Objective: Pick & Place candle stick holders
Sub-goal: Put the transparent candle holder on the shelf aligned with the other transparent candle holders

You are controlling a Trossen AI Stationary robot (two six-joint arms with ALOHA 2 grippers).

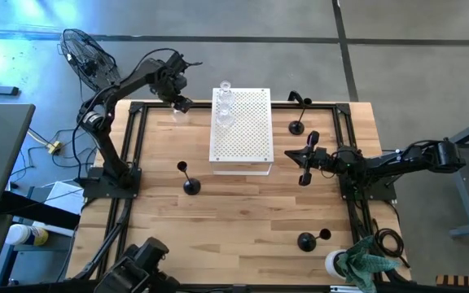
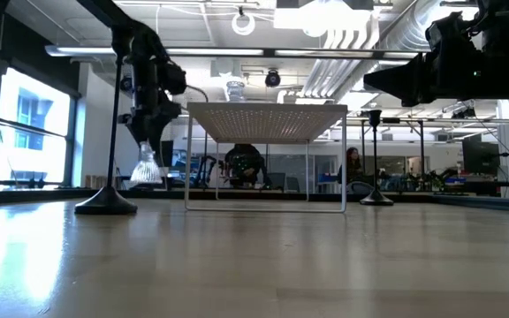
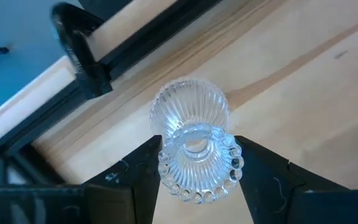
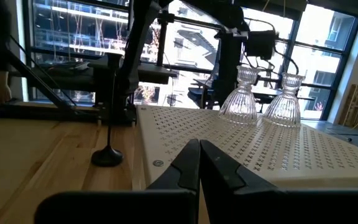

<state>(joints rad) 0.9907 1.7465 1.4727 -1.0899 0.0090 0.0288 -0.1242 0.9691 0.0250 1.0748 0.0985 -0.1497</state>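
My left gripper (image 1: 177, 106) is at the table's far left, beside the white perforated board (image 1: 247, 130), and is shut on a clear glass candle stick holder (image 3: 191, 146), which also shows in the low view (image 2: 147, 166). Two more glass holders (image 4: 239, 96) (image 4: 283, 99) stand on the board's far left part. Black holders stand on their round bases on the table: one near the board (image 1: 187, 184), one at the far right (image 1: 297, 126), one at the near right (image 1: 306, 241). My right gripper (image 1: 306, 159) is shut and empty, to the right of the board. My left gripper pinches the glass holder's upper cup, just under its beaded rim (image 3: 166, 163), between its two fingers (image 3: 143, 171). The fingers come from above, pointing down. The holder hangs upright below them, its ribbed flared base (image 3: 190, 106) down and a little above the table.
The board stands raised on thin legs (image 2: 188, 168) in the table's far middle. Black frame rails (image 1: 129, 138) run along the table's left and right sides. A cup with green cloth (image 1: 363, 264) sits at the near right corner. The middle of the table (image 1: 243, 220) is bare wood.
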